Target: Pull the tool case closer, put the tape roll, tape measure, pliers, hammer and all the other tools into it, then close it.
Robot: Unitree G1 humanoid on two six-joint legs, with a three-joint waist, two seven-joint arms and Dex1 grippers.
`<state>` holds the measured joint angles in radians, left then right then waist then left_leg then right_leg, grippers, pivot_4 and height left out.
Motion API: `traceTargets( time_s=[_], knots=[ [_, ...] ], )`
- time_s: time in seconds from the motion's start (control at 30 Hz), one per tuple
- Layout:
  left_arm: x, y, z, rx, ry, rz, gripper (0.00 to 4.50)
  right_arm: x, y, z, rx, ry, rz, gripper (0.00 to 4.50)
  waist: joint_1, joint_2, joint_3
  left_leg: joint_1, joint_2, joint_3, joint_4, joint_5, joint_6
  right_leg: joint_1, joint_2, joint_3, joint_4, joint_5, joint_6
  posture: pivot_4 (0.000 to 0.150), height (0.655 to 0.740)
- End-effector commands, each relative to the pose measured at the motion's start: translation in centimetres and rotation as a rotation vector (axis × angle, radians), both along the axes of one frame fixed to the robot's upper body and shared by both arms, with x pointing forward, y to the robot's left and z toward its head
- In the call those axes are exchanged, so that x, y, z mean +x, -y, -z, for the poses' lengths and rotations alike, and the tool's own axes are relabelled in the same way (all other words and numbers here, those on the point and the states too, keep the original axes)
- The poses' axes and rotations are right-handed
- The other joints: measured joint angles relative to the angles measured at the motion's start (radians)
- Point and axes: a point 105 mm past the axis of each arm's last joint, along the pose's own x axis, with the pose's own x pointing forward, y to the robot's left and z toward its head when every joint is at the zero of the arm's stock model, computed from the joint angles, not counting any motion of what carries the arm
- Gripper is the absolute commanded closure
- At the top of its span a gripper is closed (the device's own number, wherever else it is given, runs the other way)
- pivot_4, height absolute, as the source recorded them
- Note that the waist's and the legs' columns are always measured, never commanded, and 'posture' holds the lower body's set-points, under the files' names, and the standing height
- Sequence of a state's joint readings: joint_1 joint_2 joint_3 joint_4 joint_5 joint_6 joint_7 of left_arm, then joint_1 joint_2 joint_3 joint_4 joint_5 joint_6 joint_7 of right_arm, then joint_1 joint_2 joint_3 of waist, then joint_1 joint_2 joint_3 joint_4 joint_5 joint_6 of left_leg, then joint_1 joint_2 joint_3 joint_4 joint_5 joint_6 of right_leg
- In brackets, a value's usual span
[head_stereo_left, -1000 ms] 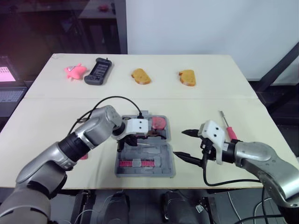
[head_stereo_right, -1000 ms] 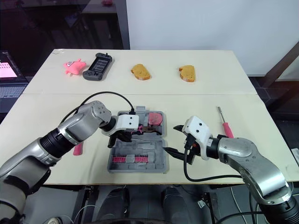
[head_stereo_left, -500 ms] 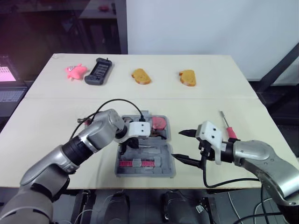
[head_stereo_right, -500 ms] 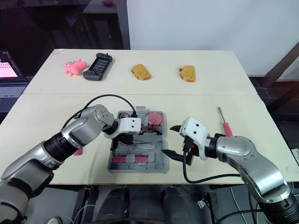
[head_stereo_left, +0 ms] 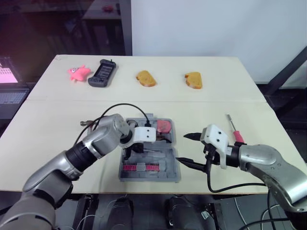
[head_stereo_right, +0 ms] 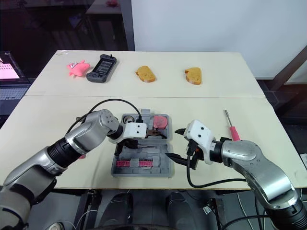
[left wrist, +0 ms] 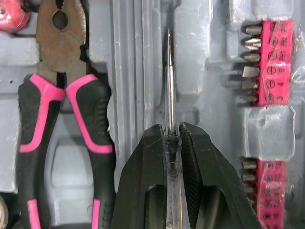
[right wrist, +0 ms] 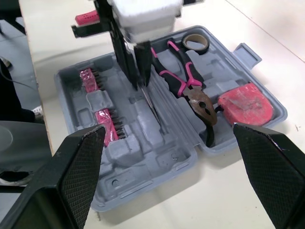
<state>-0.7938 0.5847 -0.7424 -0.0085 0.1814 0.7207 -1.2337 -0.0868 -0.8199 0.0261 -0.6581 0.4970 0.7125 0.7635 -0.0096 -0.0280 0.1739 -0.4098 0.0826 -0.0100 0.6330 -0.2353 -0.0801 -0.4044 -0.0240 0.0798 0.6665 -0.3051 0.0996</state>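
Left eye view. Bench (head_stereo_left: 201, 103): grey tool case (head_stereo_left: 168, 168), open near the front edge. Right hand (head_stereo_left: 182, 148): spread, just beside the case. Left hand (left wrist: 172, 136): pinching a thin steel shaft (left wrist: 169, 86) along the case's groove, beside the pliers (left wrist: 71, 109). The shaft looks stiff, light and likely slippery; a mid-length hold seems best.

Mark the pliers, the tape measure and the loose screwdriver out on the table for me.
pliers (right wrist: 201, 102): right wrist view, on the rusty metal head.
tape measure (right wrist: 245, 107): right wrist view, on its red top face.
screwdriver (head_stereo_right: 234, 132): right eye view, on the pink handle.
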Motion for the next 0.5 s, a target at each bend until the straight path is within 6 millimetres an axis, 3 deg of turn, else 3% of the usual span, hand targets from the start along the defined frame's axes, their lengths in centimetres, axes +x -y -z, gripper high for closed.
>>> traceTargets(
  time_s=[0.03, 0.4, 0.5],
  knots=[
    [0.48, 0.64, -0.33, -0.011, 0.054, 0.018, 4.43, -0.50, -0.50, -0.96, 0.016, 0.037, -0.019, 0.00, 0.001, 0.000, 0.000, 0.000, 0.000, 0.000, 0.000, 0.000, 0.000, 0.000, 0.000, 0.000, 0.000, 0.000, 0.000, 0.150, 0.7400],
    [0.11, 1.07, -0.74, -0.031, 0.070, 0.058, 4.43, -0.68, -0.68, -0.77, 0.025, 0.020, -0.014, 0.00, 0.002, 0.000, 0.000, 0.000, 0.000, -0.001, 0.001, 0.000, 0.000, 0.001, 0.000, 0.000, 0.000, 0.000, 0.000, 0.150, 0.7400],
    [0.11, 1.15, -1.02, -0.035, 0.082, 0.069, 3.25, -0.68, -0.74, -0.78, 0.027, 0.019, -0.016, 0.00, 0.002, 0.000, 0.000, 0.000, 0.000, -0.001, 0.001, 0.000, 0.000, 0.001, 0.000, 0.000, 0.000, 0.000, 0.000, 0.150, 0.7400]
  ],
)
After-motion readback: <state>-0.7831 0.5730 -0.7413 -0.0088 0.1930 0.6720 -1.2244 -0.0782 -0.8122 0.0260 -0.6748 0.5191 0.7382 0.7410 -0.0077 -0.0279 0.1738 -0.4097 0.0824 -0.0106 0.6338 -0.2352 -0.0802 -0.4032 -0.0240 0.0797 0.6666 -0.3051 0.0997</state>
